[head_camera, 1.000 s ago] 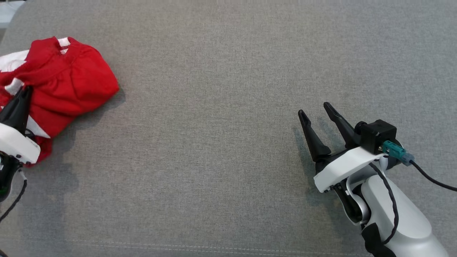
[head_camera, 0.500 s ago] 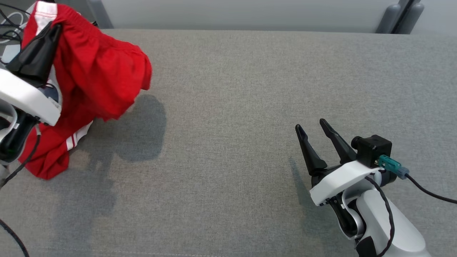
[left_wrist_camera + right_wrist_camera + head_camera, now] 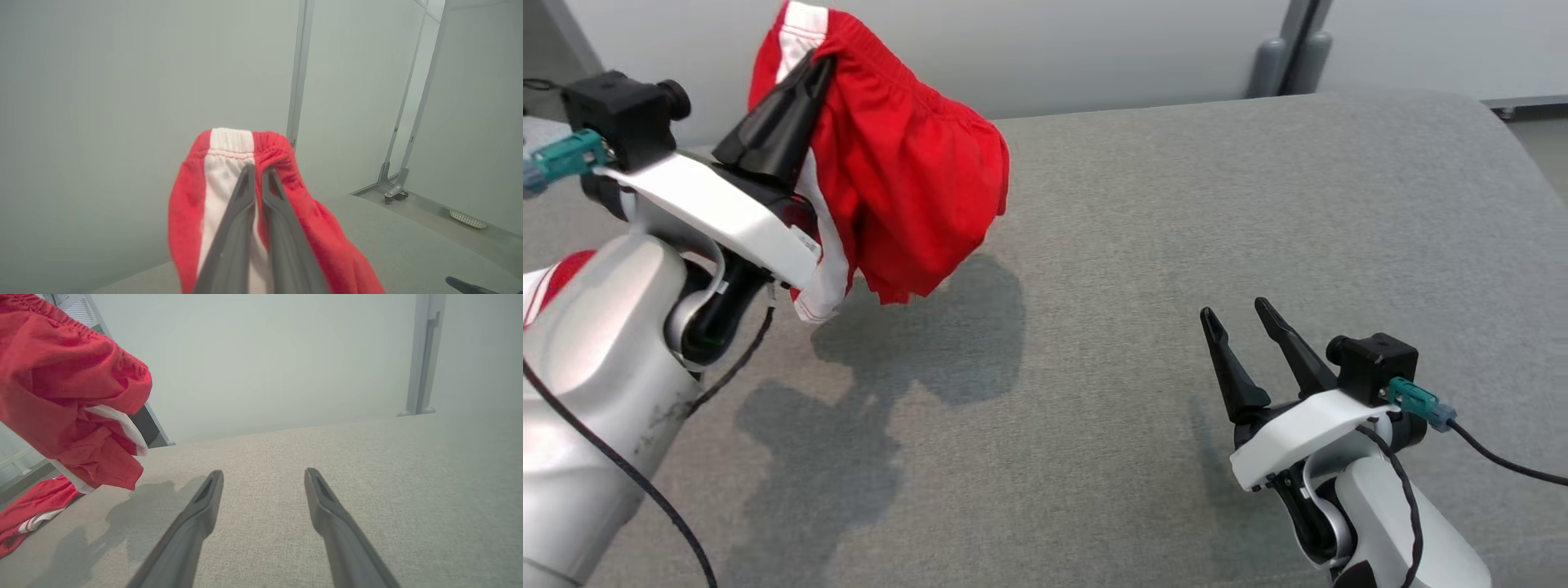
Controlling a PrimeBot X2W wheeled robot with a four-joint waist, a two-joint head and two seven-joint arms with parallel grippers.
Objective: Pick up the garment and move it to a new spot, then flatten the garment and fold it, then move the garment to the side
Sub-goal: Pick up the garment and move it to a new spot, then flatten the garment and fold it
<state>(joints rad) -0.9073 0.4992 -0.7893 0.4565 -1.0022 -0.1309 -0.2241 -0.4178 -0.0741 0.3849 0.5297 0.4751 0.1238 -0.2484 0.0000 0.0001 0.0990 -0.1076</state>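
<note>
Left gripper (image 3: 810, 72) pinches red white-striped fabric shorts (image 3: 907, 188) dangling below it; right gripper (image 3: 1235, 310) spread, empty. Lower slowly onto grey worktop (image 3: 1135, 245) between grippers.

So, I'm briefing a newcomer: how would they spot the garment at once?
Look at the grey table. Over its left side the left gripper is shut on the garment. It is red with a white stripe and hangs in the air.
</note>
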